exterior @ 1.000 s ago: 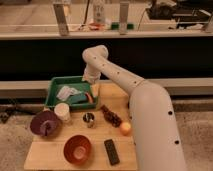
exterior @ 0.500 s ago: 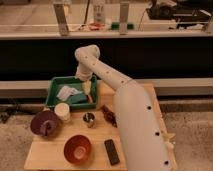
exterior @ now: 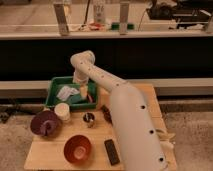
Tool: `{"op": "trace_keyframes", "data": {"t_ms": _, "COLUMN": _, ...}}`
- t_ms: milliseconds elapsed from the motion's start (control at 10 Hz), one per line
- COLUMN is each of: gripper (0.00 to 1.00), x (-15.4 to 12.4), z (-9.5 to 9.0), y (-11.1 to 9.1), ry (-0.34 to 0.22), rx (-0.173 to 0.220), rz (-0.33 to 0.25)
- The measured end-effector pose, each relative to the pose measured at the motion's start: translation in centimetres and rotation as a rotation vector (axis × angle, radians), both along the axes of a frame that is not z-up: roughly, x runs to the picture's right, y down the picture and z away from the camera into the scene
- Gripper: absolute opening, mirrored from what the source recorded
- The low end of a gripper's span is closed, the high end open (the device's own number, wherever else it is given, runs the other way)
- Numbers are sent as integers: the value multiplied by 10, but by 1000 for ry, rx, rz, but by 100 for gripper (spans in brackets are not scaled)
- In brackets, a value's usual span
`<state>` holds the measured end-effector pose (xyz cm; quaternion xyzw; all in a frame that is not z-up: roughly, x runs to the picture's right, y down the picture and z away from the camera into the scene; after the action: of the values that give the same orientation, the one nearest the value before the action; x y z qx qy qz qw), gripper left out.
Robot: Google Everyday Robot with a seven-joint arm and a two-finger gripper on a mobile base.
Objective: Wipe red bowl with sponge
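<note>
hand over green tray, fingers unclear | red bowl unobstructed

Robotics lab: end effector over wooden test table.

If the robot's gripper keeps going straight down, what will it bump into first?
The gripper points down into the green tray. Most likely it would first meet the things lying in the tray, near the white crumpled piece, though depth is hard to judge.
</note>
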<state>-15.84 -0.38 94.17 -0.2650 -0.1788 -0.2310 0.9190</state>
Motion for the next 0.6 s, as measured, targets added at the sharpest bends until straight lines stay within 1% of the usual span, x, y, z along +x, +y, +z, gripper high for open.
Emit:
{"op": "trace_keyframes", "data": {"t_ms": 200, "gripper": 80, "x": -1, "z": 7, "y": 16, "ry": 21, "rx": -3, "rz": -5}}
{"op": "trace_keyframes", "data": {"t_ms": 300, "gripper": 80, "x": 3, "z": 13, "y": 23, "ry": 29, "rx": -4, "rz": 1}}
{"op": "trace_keyframes", "data": {"t_ms": 600, "gripper": 80, "x": 7, "z": 24, "y": 36, "ry": 35, "rx": -13, "rz": 12}}
